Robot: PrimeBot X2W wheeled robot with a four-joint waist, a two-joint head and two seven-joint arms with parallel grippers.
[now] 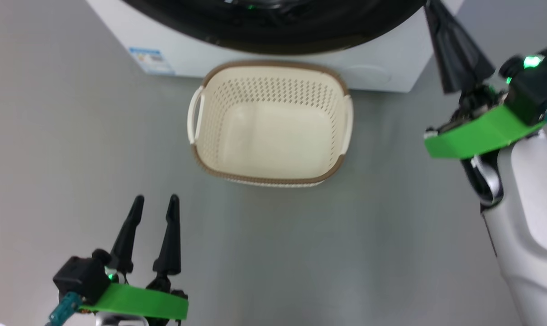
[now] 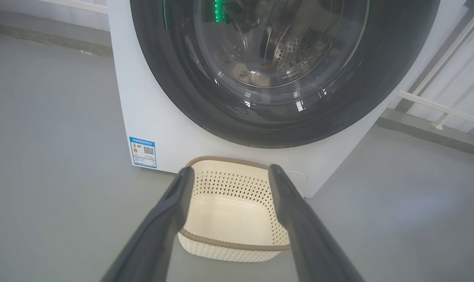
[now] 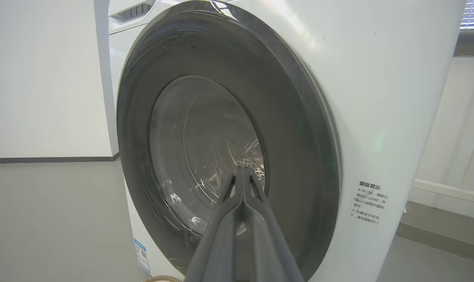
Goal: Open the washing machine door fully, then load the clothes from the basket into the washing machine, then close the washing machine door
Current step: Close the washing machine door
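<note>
Head view: washing machine door (image 1: 273, 27) cut by top edge | blue label (image 1: 152, 60) print too small to read | left wrist view: fingers (image 2: 162, 227) cover both basket (image 2: 229, 184) sides | drum (image 2: 295, 51) contents indistinct behind glass | right wrist view: basket rim cut by bottom edge

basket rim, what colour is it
Brown, woven-look, on the cream perforated basket; it shows best in the head view.

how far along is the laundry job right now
Nearly finished, it seems. Done: the basket is empty and the washing machine door sits flush against the washing machine. In hand: nothing; the right hand is shut, pointing at the door, the left hand open. Left: perhaps a confirming push.
</note>
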